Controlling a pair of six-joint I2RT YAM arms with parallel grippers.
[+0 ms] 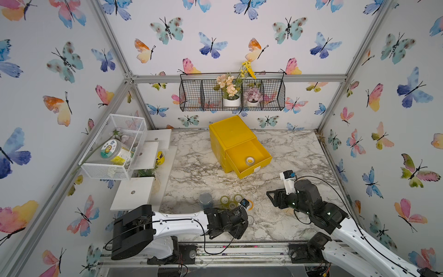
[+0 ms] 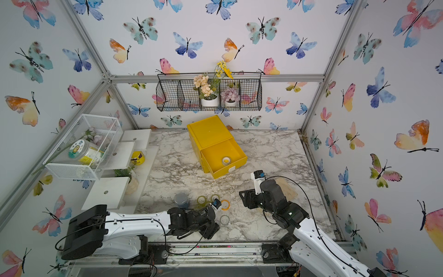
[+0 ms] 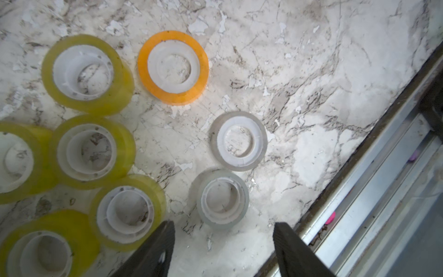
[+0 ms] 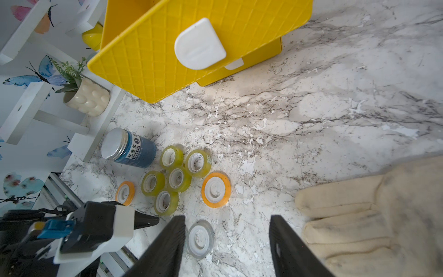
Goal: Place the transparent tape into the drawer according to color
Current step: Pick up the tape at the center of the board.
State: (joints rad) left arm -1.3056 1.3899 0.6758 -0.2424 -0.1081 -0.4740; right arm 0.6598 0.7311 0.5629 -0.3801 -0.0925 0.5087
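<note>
The yellow cabinet (image 1: 230,133) stands at the back of the marble table, its top drawer (image 1: 260,153) pulled out with one tape roll (image 1: 249,160) inside. Loose transparent tape lies near the front: several yellow-green rolls (image 3: 92,151), two orange rolls (image 3: 173,67), a flat colourless roll (image 3: 239,141) and a taller colourless roll (image 3: 221,199). My left gripper (image 3: 224,230) hangs open over the table, the taller colourless roll just beyond its fingertips. My right gripper (image 4: 227,223) is open and empty.
A blue-grey jar (image 4: 129,150) stands by the yellow-green rolls. A cream glove (image 4: 371,215) lies right of my right gripper. White stepped shelves (image 1: 133,194) and a white mesh basket (image 1: 115,148) fill the left side. The table's metal front rail (image 3: 374,182) runs close to my left gripper.
</note>
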